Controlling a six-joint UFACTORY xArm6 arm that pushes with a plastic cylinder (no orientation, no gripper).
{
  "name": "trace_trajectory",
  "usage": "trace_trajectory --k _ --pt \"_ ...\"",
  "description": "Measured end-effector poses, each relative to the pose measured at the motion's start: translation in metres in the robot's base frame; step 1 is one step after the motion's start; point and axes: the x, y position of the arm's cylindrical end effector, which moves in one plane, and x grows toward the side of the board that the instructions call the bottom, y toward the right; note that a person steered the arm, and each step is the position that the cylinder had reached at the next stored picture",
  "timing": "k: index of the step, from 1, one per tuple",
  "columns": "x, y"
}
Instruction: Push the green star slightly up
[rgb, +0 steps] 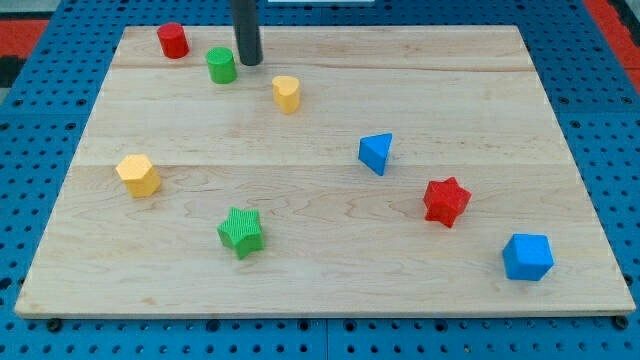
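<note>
The green star (241, 232) lies on the wooden board (320, 120) towards the view's bottom left. My tip (249, 63) is near the view's top, just right of a green cylinder (221, 65) and up and left of a yellow block (286, 93). The tip is far above the green star in the view, with open board between them.
A red cylinder (172, 40) sits at the top left. A yellow hexagon-like block (138, 175) is at the left. A blue triangle (376, 153), a red star (446, 201) and a blue cube (527, 257) lie to the right.
</note>
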Motion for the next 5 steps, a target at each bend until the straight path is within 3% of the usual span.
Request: trace_trajectory --k 2,4,5 --pt "0.002 0.123" --pt "0.071 0.162" --pt "0.104 0.214"
